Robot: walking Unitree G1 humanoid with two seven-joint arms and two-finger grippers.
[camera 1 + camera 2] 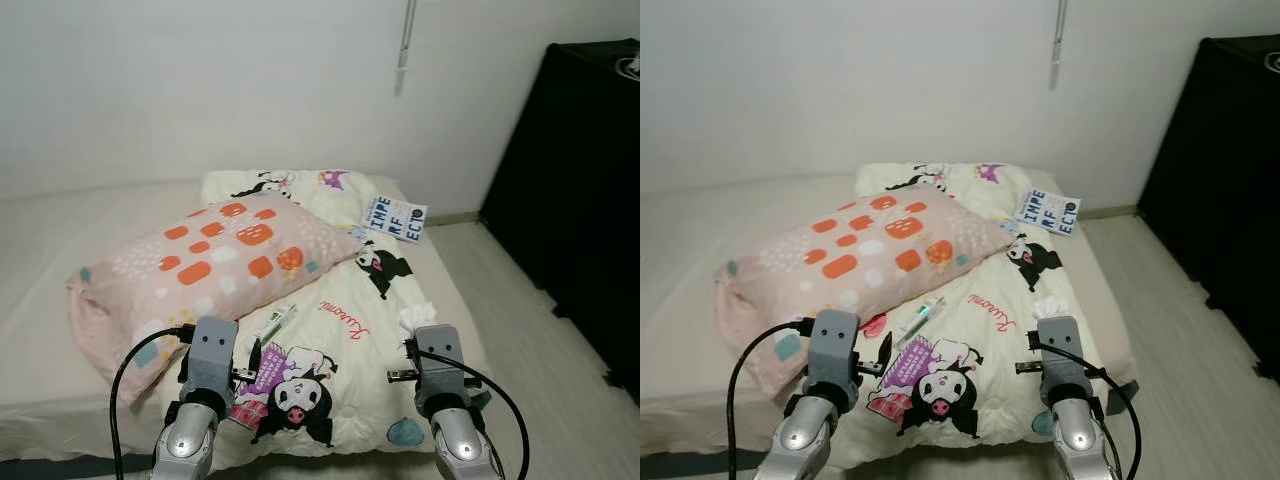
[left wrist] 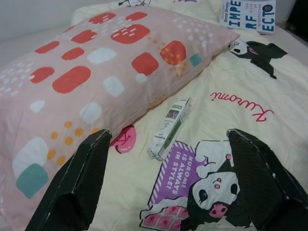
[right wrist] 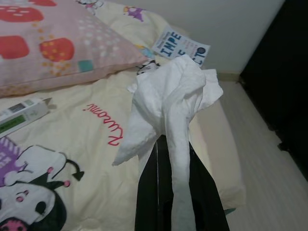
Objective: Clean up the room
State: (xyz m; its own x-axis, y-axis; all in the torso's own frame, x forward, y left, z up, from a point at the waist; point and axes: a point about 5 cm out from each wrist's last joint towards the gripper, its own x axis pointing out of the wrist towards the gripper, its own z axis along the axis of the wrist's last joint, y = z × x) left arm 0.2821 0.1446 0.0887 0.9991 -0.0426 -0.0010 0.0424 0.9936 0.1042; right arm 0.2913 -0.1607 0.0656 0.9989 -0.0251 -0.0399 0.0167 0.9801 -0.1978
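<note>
A crumpled white tissue (image 3: 169,98) is pinched in my right gripper (image 3: 169,159), which is shut on it above the right side of the cartoon-print blanket (image 1: 350,330); the tissue (image 1: 415,317) peeks over the wrist. My left gripper (image 2: 168,163) is open, hovering over a small white and green box (image 2: 169,126) that lies on the blanket beside the pink pillow (image 1: 200,265) with orange spots. A blue-lettered white book (image 1: 394,217) rests at the blanket's far right corner.
The mattress (image 1: 60,250) lies low on the floor against a white wall. A black cabinet (image 1: 580,180) stands at the right, with a strip of pale wood floor (image 1: 530,340) between it and the mattress.
</note>
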